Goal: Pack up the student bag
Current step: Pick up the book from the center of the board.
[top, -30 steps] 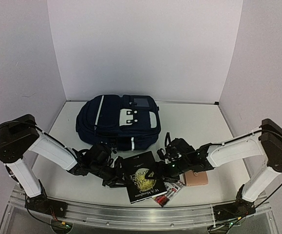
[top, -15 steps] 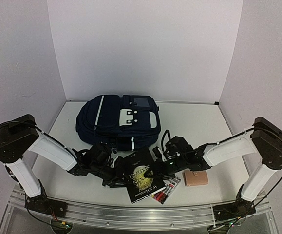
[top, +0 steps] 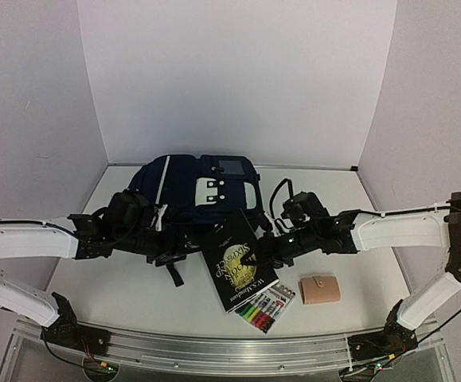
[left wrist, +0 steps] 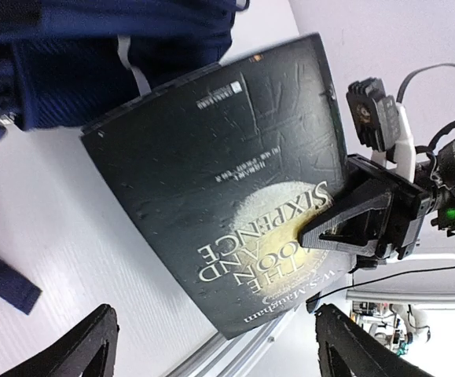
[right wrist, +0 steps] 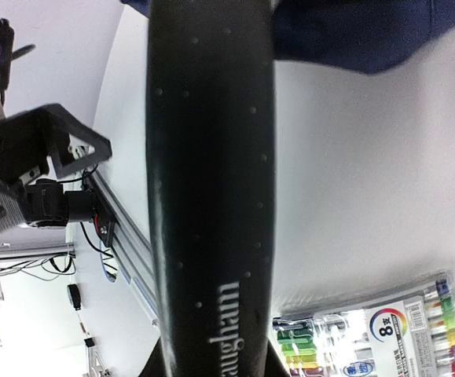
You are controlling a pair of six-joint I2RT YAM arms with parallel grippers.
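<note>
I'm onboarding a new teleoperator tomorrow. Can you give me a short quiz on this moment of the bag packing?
1. True or false: the left end effector grips the book.
2. What lies beside the tan pouch? A scissors; B marker pack; C bottle.
3. Short answer: is the book inside the student bag yet?

Key
1. False: its jaws stand open, clear of the book; the right end effector holds it.
2. B.
3. No: it is held tilted, outside the bag, at its near side.
</note>
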